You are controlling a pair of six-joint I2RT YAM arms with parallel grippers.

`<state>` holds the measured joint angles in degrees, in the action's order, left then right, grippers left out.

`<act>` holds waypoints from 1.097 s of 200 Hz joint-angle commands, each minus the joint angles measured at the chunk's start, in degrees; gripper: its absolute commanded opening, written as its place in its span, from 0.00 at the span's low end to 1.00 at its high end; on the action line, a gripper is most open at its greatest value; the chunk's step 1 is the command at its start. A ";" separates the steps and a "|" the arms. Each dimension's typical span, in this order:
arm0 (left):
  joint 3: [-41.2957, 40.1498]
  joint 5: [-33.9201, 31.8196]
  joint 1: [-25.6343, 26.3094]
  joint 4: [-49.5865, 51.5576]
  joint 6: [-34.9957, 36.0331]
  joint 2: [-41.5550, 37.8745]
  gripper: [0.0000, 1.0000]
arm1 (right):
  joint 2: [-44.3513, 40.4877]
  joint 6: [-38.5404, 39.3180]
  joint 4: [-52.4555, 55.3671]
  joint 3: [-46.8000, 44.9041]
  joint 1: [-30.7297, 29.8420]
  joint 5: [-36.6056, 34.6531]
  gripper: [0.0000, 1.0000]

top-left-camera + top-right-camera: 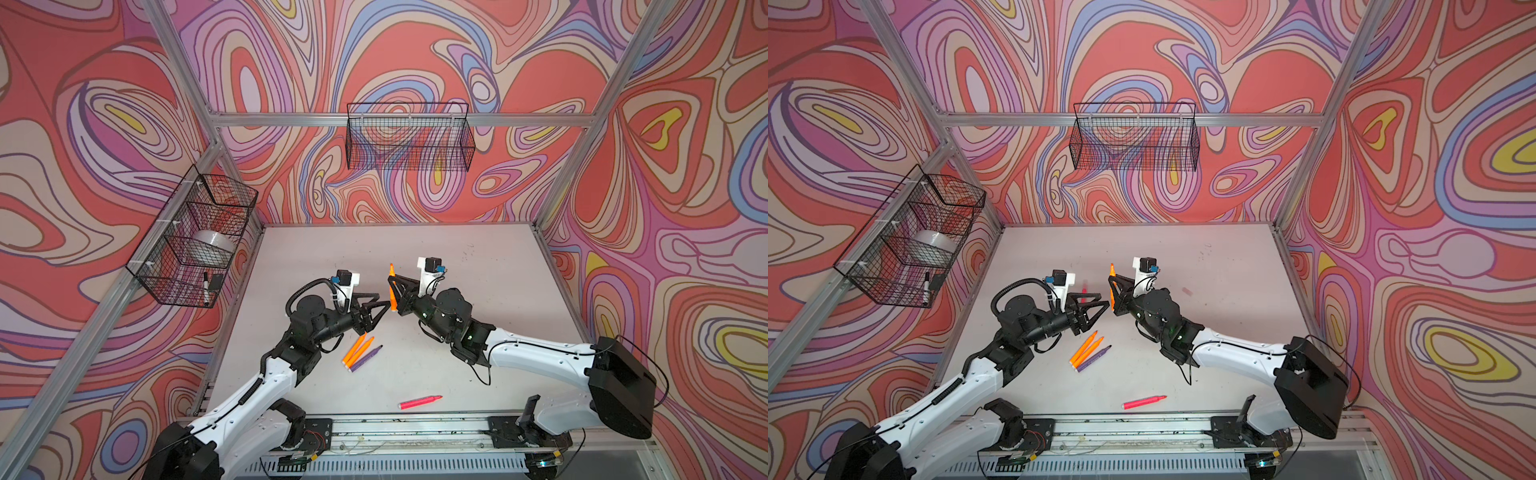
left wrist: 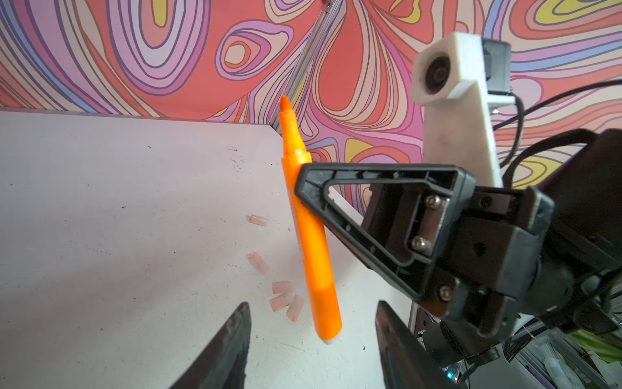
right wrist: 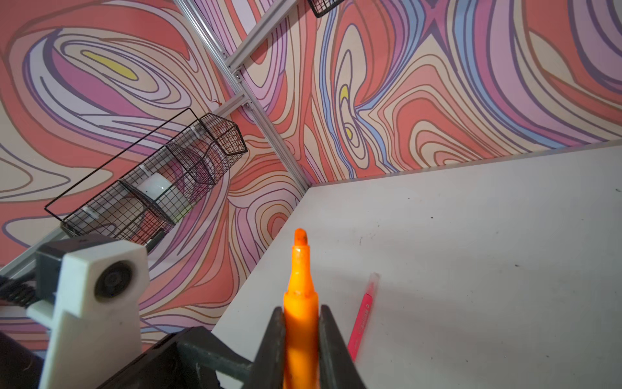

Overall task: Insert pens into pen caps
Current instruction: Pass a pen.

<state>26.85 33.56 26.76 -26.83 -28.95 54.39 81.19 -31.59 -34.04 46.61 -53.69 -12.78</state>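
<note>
1. Clamped shut with the right claw [image 3: 301, 311] on a slim neon orange plastic marker pen [image 2: 311, 256]. Gripped on the upper barrel just under the shoulder, with the tapered tip poking up and out past the claw.
2. Standing part-open over at the left claw [image 2: 312, 305] and carrying nothing. Straddling that pen's blunt tail end, with daylight on both sides in the left wrist view.
3. Down on the white table [image 2: 101, 235], just beyond the left claw: five short translucent whitish plastic pen caps [image 2: 282, 287]. Three bunched close, two strung farther out.
4. Lying side by side under the left claw in both top views: two more neon orange pens [image 1: 355, 348] and a purple pen [image 1: 367, 358].
5. Well behind both claws, near the base rail: an uncapped hot pink pen [image 1: 419, 402].
6. Just beyond the right claw, flat on the table: a second hot pink pen [image 3: 361, 320], pale cap already on.
7. Probably light, stiff and slick along the barrel. Best taken square across mid-barrel, so the tip cannot swing.
8. As for the caps: tiny, feather-light, likely to roll or squirt out of a pinch. Best nipped near the closed end, mouth left free.
9. Printing along the capped pink barrel and a faint label on the orange one, both too blurred to read. No brand legible.
</note>
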 commanded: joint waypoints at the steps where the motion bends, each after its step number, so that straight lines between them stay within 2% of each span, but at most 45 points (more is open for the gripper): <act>1: 0.63 -0.65 0.39 -1.96 0.39 1.09 0.59 | -0.73 -0.33 -2.55 -0.34 -0.01 4.02 0.00; 35: 2.07 0.26 0.58 -2.59 0.08 3.71 0.54 | 0.73 -1.88 -4.66 -0.25 -0.01 6.94 0.00; 59: 4.43 0.10 0.62 -3.84 -0.23 5.24 0.44 | 2.01 -2.83 -5.66 -0.21 -0.08 8.08 0.00; 100: 4.95 -0.05 0.57 -5.48 -1.12 6.32 0.39 | 3.33 -3.60 -6.27 -0.43 -0.01 8.53 0.00; 143: 4.81 0.32 0.74 -6.22 -1.48 6.69 0.29 | 3.47 -4.00 -6.81 -0.88 -0.01 8.67 0.00; 209: 5.05 -0.60 0.66 -5.61 -1.69 7.38 0.03 | 3.34 -4.01 -6.98 -1.43 -0.09 8.01 0.00; 219: 5.10 -0.78 0.72 -5.45 -1.68 7.65 0.01 | 3.24 -3.59 -6.98 -1.58 -0.01 8.24 0.18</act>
<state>30.35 33.01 27.29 -30.17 -30.74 61.21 83.92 -35.14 -40.95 46.11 -53.30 -6.42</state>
